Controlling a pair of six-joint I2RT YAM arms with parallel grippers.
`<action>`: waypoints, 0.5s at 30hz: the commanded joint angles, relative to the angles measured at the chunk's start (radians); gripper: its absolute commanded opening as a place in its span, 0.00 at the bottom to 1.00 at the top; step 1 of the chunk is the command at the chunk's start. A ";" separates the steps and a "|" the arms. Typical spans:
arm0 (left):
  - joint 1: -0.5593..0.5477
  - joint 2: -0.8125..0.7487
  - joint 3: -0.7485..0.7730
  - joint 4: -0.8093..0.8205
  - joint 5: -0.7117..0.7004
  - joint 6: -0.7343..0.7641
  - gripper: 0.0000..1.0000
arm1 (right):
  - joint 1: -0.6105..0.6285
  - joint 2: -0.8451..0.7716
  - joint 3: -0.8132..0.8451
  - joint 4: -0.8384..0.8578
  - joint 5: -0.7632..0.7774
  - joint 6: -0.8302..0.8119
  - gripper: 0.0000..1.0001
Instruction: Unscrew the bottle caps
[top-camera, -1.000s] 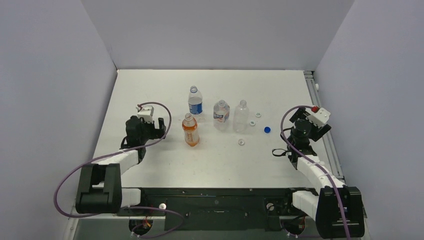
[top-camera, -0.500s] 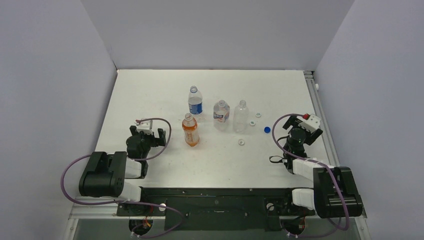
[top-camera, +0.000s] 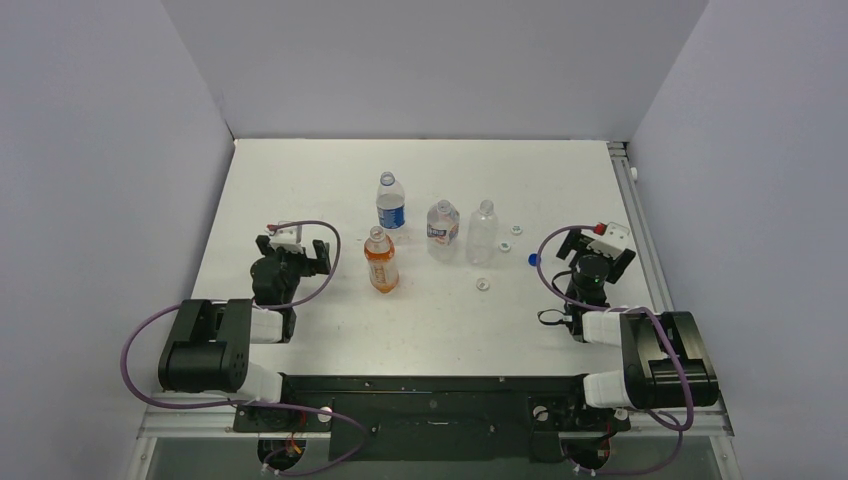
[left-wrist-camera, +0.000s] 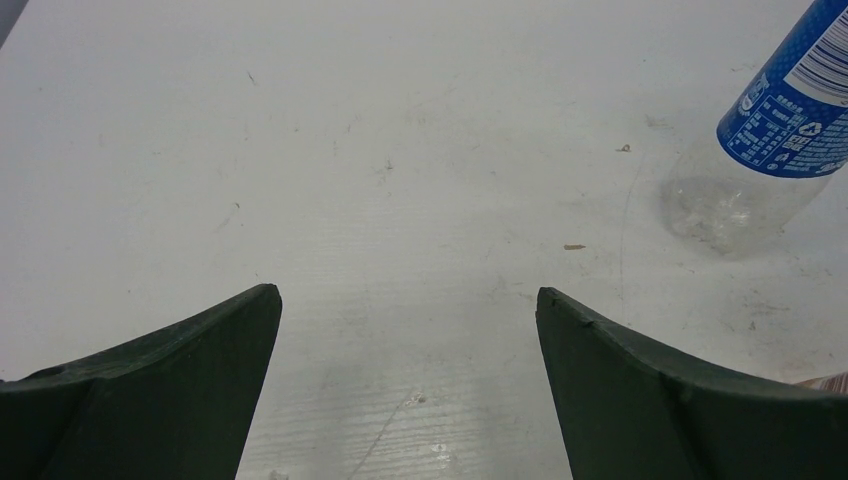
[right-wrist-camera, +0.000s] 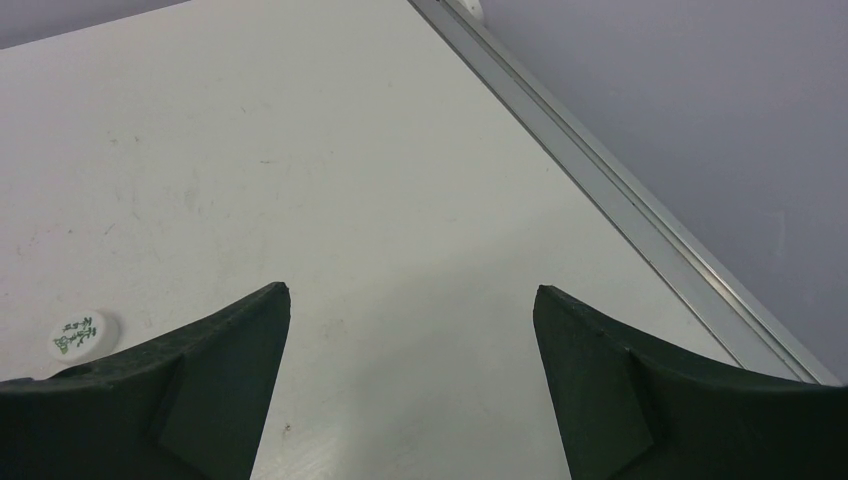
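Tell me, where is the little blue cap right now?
In the overhead view, the blue cap lies loose on the table, right of the plain bottle and just left of the right arm.

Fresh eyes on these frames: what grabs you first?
Four bottles stand clustered mid-table, the orange bottle nearest the arms and brightest, the blue-labelled bottle behind it. Loose caps lie to their right: a blue cap and three white ones, the nearest white cap in front of the plain bottle. Both arms sit folded near their bases, left gripper and right gripper open and empty.
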 joint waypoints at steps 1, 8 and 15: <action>0.006 -0.002 0.014 0.020 -0.010 -0.010 0.97 | -0.004 -0.008 0.017 0.063 -0.026 0.007 0.86; 0.006 -0.001 0.014 0.018 -0.012 -0.009 0.97 | -0.004 -0.008 0.017 0.063 -0.026 0.007 0.87; 0.006 0.000 0.017 0.011 -0.015 -0.006 0.97 | -0.005 -0.009 0.017 0.063 -0.026 0.007 0.87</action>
